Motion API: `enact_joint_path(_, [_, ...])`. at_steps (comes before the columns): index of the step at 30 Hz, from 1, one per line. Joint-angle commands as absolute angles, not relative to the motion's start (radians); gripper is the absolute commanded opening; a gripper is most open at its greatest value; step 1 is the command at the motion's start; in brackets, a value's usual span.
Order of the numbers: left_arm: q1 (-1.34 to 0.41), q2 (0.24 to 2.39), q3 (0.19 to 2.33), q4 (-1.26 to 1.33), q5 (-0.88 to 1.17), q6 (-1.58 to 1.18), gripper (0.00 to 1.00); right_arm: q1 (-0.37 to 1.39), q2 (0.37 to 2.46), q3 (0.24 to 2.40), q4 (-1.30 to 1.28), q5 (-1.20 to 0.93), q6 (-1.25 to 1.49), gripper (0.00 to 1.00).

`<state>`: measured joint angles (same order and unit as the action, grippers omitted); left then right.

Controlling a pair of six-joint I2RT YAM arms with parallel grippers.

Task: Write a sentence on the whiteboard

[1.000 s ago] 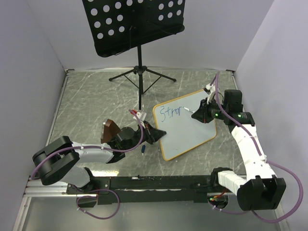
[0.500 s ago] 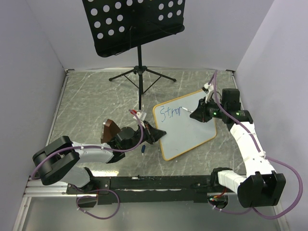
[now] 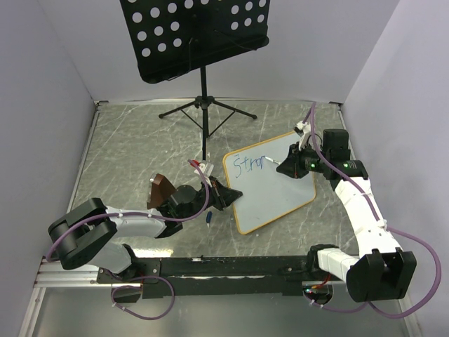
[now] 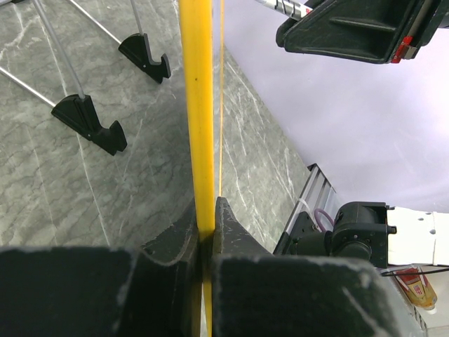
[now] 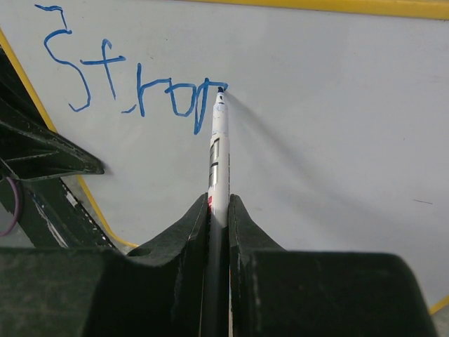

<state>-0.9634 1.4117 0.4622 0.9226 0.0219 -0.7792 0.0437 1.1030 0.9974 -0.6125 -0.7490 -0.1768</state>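
The whiteboard [image 3: 273, 193] lies tilted on the table, its frame yellow-orange. Blue marker letters [image 3: 249, 165] reading about "Stron" run along its upper left; they also show in the right wrist view [image 5: 133, 88]. My right gripper [image 3: 289, 168] is shut on a white marker [image 5: 219, 154], whose tip touches the board at the end of the last letter. My left gripper [image 3: 223, 196] is shut on the whiteboard's left edge; the frame [image 4: 198, 105] stands between its fingers in the left wrist view.
A black perforated music stand [image 3: 196, 35] stands at the back, its tripod feet [image 4: 91, 123] on the marble table. A small blue cap [image 3: 210, 220] lies by the left gripper. A brown object [image 3: 161, 189] sits beside the left arm.
The right gripper has moved slightly left and back with the marker, and the blue writing looks the same. The left arm has not moved.
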Motion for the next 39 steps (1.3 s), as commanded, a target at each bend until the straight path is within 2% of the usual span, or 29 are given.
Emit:
enact_joint_path(1, [-0.963,1.407,0.495,1.034,0.045,-0.749,0.01,0.051,1.106,1.026,-0.583,-0.739,-0.181,0.0])
enact_joint_path(21, [-0.96,1.401,0.495,1.031,0.038,-0.747,0.01,0.049,1.048,0.942,-0.683,-0.729,-0.27,0.0])
enact_joint_path(39, [-0.96,1.384,0.477,1.029,0.032,-0.753,0.01,0.021,1.063,1.012,-0.591,-0.698,-0.19,0.0])
